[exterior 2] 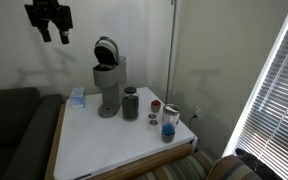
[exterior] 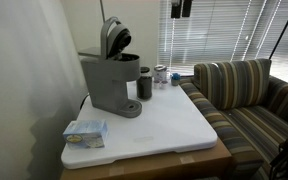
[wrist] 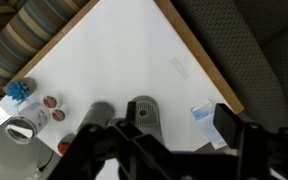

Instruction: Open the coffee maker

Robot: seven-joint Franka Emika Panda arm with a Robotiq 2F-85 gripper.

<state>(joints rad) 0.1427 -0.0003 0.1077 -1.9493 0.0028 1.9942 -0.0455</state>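
Coffee maker (exterior 2: 109,85) at the wall-side edge of the white surface (exterior 2: 114,148), lid tipped up. Pincer (exterior 2: 54,35) high above, spread, holding nothing.

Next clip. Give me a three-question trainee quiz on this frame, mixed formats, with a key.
1. True or false: the coffee maker has its lid raised.
2. Where is the gripper? A) gripping the lid B) high above the table, clear of the machine C) resting on the sofa
3. Fill in: the dark cup stands ___ the coffee maker.
Key: 1 true; 2 B; 3 beside.
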